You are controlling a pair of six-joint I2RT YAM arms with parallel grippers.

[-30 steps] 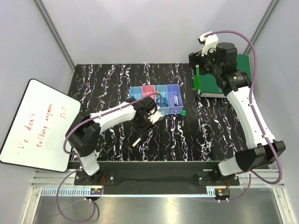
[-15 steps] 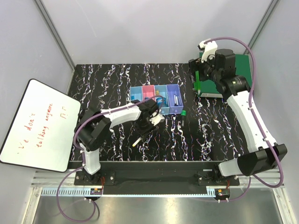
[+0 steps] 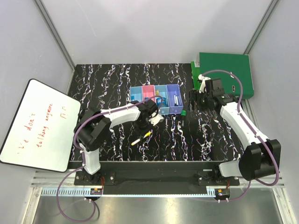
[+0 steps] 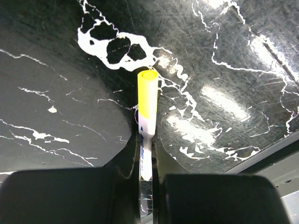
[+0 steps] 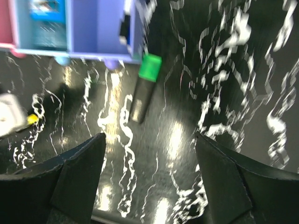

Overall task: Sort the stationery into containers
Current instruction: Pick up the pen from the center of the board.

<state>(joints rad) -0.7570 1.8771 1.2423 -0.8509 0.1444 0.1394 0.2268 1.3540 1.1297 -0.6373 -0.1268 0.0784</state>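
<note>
While the left pincer (image 4: 147,173) is clamped tight on the yellow-and-white pen (image 4: 146,109), the hold sits on the white body next to the yellow end, with the white tail jutting out over the tabletop (image 4: 224,56).
- Risk: a grip this near the pen's middle may still let it pivot or slide out on a lift. Cannot tell whether it is clear of the surface yet.
- From above, the pen lies on the near side of the bins, a little apart from them.

Further out, the right pincer (image 5: 149,151) hangs with jaws wide over the green-capped dark marker (image 5: 144,91).
- The marker lies flat just beside the purple bin, cap toward the bin wall (image 5: 100,28); whether it touches is unclear, as the wrist view is blurred.
- Risk: a finger coming down on the bin side could strike the wall, shove the whole row of containers (image 3: 140,87), or roll the marker away.

At the row itself:
- Both arms work close to it, so they could meet there.
- A pen dropped at a slant may rest across a rim.

Beyond, the green folder (image 3: 224,70) lies at the far right edge.
</note>
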